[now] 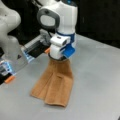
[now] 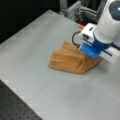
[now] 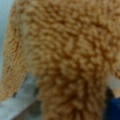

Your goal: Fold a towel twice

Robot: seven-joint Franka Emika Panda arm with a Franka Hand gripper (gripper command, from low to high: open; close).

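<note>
The orange-brown terry towel (image 1: 56, 85) is raised at one end and fans down onto the grey table (image 1: 100, 87), its lower edge resting in loose folds. My gripper (image 1: 58, 58) sits at the towel's gathered top, shut on it, and the cloth hides the fingertips. In a front view the towel (image 2: 67, 60) slopes from the table up under the gripper (image 2: 91, 56) at the right. Towel pile (image 3: 65, 55) fills the wrist view right up close.
A white robot base (image 1: 10, 37) and grey equipment (image 1: 35, 47) stand at a front view's left, with an orange-tipped piece (image 1: 9, 79) near the table edge. Another orange piece (image 2: 80, 25) lies behind the gripper. A black perforated board (image 2: 15, 105) borders the table.
</note>
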